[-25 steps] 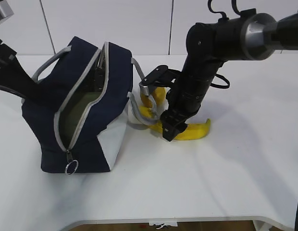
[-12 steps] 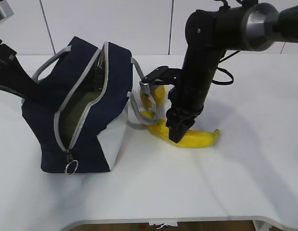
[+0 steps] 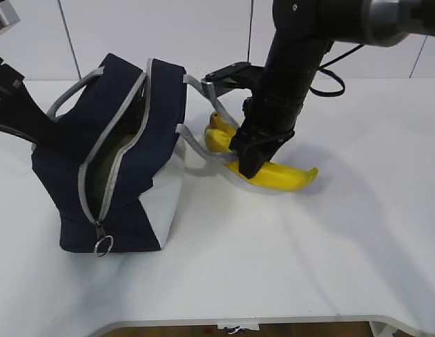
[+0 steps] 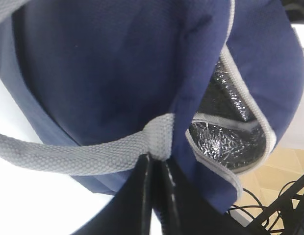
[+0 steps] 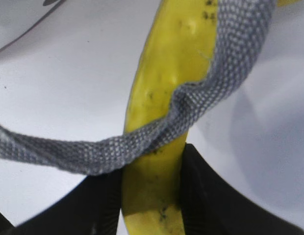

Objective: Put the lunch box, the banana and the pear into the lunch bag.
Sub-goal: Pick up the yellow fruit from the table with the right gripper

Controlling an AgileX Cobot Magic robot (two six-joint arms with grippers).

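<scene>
The navy lunch bag (image 3: pixel 116 151) stands at the left, its zipper open and the mouth gaping toward the right. My left gripper (image 4: pixel 156 159) is shut on the bag's grey webbing handle (image 4: pixel 93 154) where it joins the fabric; in the exterior view the bag hides it. My right gripper (image 3: pixel 252 158) is shut on the banana (image 3: pixel 288 177) and holds it just above the table. The bag's other grey handle (image 5: pixel 157 137) lies across the banana (image 5: pixel 162 78). A yellow lump (image 3: pixel 216 133) behind that strap could be the pear or the banana's end. The lunch box is out of view.
The white table (image 3: pixel 309 260) stretches in front of and to the right of the bag. A metal ring pull (image 3: pixel 103 245) hangs at the zipper's lower end. A white wall stands behind the table.
My right gripper closed on the banana and raised it off the table, dragging the bag's right handle strap up with it. The left arm and the bag's base stayed put, but the bag's right side shifted a little left.
</scene>
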